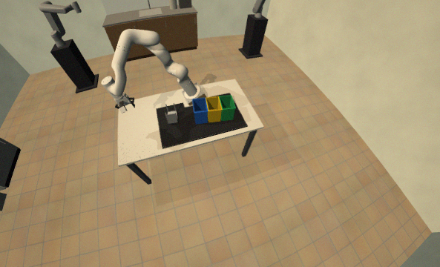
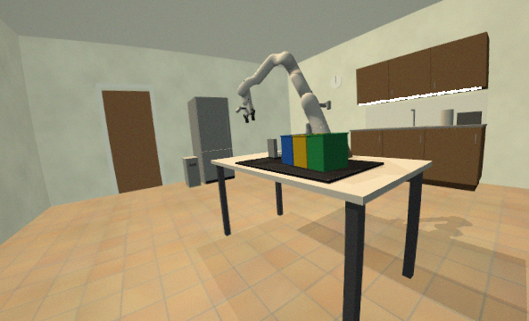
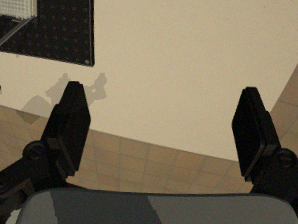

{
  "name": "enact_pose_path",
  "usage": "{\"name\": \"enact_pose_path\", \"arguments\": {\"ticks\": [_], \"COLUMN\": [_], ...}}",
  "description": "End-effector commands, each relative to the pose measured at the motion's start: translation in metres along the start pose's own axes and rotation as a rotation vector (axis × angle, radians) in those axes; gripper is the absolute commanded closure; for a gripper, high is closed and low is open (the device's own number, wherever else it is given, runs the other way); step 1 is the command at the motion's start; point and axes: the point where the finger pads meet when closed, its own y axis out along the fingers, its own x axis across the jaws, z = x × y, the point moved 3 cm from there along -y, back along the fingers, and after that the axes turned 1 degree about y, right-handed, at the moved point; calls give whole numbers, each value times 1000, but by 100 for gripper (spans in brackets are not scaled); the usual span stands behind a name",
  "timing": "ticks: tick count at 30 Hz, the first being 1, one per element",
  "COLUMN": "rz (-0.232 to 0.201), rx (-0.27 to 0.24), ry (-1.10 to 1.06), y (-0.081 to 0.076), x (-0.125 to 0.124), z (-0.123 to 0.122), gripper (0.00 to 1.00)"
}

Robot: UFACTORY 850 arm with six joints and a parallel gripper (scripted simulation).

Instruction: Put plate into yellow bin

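Observation:
The stack rack K1 (image 1: 171, 115) is a small grey frame with plates on it, standing at the left end of the black mat (image 1: 201, 124); it also shows in the exterior view (image 2: 272, 147). The yellow bin (image 1: 214, 108) stands between the blue bin (image 1: 200, 110) and the green bin (image 1: 227, 107). My gripper (image 1: 125, 104) hangs high over the table's far left corner, well left of the rack. It is open and empty (image 3: 162, 132).
The three bins stand side by side at the right of the mat, close to the arm's base (image 1: 191, 94). The table edge lies just under the gripper, with floor beyond it. A fridge (image 2: 210, 138) stands far behind.

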Motion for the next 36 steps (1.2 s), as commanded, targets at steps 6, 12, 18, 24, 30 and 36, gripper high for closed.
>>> {"name": "enact_pose_path", "arguments": {"ticks": [6, 12, 18, 24, 30, 36], "rz": [-12, -21, -30, -41, -41, -52], "rx": [-16, -26, -33, -39, -39, -43], "ry": [29, 49, 68, 87, 87, 104], "y": [8, 12, 17, 22, 27, 33], "x": [-38, -56, -74, -92, -110, -133], "z": [13, 17, 21, 24, 26, 28], "gripper": [0, 0, 0, 0, 0, 0]}}
